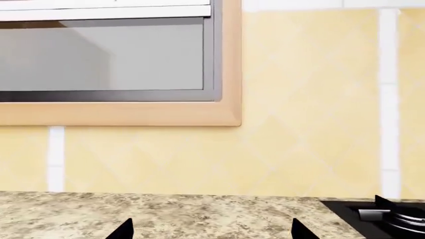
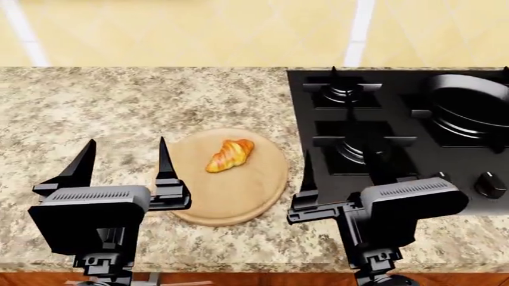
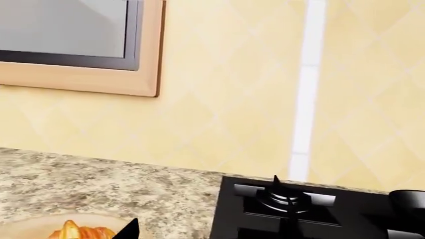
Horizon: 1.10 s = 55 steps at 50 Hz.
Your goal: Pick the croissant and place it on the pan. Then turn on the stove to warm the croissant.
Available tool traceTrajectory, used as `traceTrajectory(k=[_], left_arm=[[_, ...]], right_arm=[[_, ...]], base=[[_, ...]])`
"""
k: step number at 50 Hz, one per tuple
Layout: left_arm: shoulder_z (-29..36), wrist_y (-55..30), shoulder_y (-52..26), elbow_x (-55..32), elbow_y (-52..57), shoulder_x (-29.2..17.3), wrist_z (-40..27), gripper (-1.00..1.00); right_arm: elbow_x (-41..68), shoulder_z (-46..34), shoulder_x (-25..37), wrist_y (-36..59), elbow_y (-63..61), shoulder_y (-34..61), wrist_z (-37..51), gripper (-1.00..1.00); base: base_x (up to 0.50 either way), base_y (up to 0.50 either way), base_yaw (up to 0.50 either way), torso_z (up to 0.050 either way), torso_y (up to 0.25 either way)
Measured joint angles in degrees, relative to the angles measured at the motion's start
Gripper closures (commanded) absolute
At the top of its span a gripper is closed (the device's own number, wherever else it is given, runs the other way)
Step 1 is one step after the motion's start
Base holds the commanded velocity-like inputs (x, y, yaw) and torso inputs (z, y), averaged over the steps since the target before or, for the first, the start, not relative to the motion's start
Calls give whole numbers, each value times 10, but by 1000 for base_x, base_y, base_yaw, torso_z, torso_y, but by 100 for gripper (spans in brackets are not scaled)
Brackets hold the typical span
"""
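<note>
The croissant point(image 2: 230, 155) lies on a round light-wood board point(image 2: 238, 199) on the granite counter; its edge also shows in the right wrist view point(image 3: 79, 232). The black pan point(image 2: 473, 107) sits on the back right burner of the stove point(image 2: 382, 137), handle out of view. My left gripper point(image 2: 123, 161) is open and empty, hovering just left of the board. My right gripper point(image 2: 342, 173) is open and empty, over the stove's left edge, right of the board. In the left wrist view the left gripper point(image 1: 212, 231) shows two spread fingertips over bare counter.
Stove knobs point(image 2: 489, 185) sit along the stove's front edge near my right gripper. A yellow tiled wall point(image 1: 305, 99) backs the counter, with a wood-framed window point(image 1: 113, 59) above. Granite counter point(image 2: 95, 107) stretches left of the board.
</note>
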Motion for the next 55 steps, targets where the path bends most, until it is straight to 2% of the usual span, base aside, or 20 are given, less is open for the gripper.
traceTrajectory(k=[17, 29, 36, 55], left_arm=[[8, 3, -2, -3, -3, -8, -10, -100], [11, 8, 0, -6, -5, -14, -17, -100], [14, 8, 0, -9, -3, -15, -20, -100], [23, 9, -1, -17, -1, -20, -28, -100]], right_arm=[[2, -7, 7, 1, 2, 2, 5, -100], [2, -9, 2, 13, 8, 13, 20, -100], [-18, -39, -11, 63, 12, 67, 36, -100], [-99, -99, -75, 65, 172, 178, 139, -100]], base=[[2, 480, 0, 0, 0], [0, 0, 0, 0, 0], [0, 0, 0, 0, 0], [0, 0, 0, 0, 0]])
